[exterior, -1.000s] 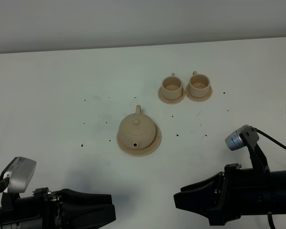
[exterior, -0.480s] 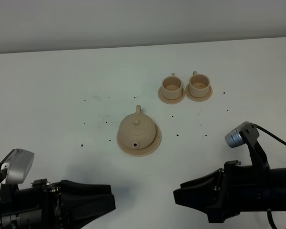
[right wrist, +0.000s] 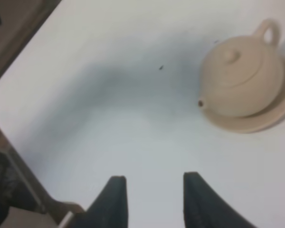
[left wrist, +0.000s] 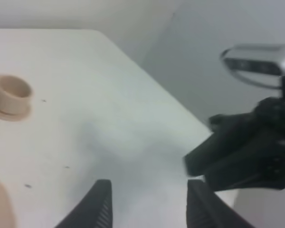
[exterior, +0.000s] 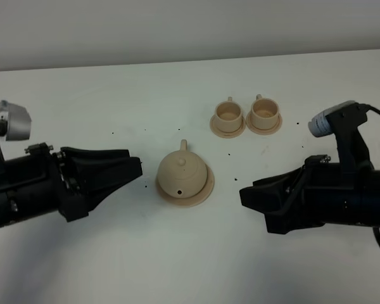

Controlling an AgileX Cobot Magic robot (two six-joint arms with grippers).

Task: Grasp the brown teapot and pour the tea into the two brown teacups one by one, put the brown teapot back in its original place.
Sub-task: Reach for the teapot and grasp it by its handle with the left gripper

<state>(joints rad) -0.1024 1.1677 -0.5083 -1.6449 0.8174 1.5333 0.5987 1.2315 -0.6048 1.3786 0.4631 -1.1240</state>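
Brown teapot [exterior: 180, 172] between level left gripper [exterior: 138, 171] and right gripper [exterior: 244, 195].

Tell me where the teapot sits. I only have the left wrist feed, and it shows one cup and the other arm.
Observer: The brown teapot stands on its saucer plate, between the left gripper and the right gripper. Neither gripper touches it.
Operator: Which way is its handle?
Observer: The loop handle points to the far side of the table, and the spout points to the near edge.
Operator: Is there a second cup?
Observer: Yes. The two brown teacups stand side by side on small saucers, beyond the teapot and to its right.
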